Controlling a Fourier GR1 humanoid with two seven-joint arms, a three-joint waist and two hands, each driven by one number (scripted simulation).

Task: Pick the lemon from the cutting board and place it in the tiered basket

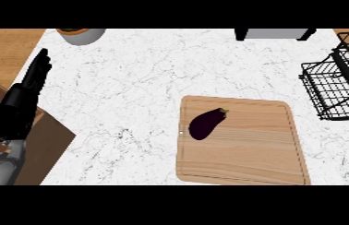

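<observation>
A dark purple eggplant lies on the left part of the wooden cutting board, tilted with its stem toward the upper right. No lemon shows anywhere. The black wire tiered basket stands at the right edge, partly cut off. My left hand rests open at the far left edge with fingers pointing up, well away from the board. My right hand is out of the picture.
A grey pot with an orange rim sits at the top left. A grey appliance with black legs stands at the top edge. The counter is white marble, with wood beyond its left edge.
</observation>
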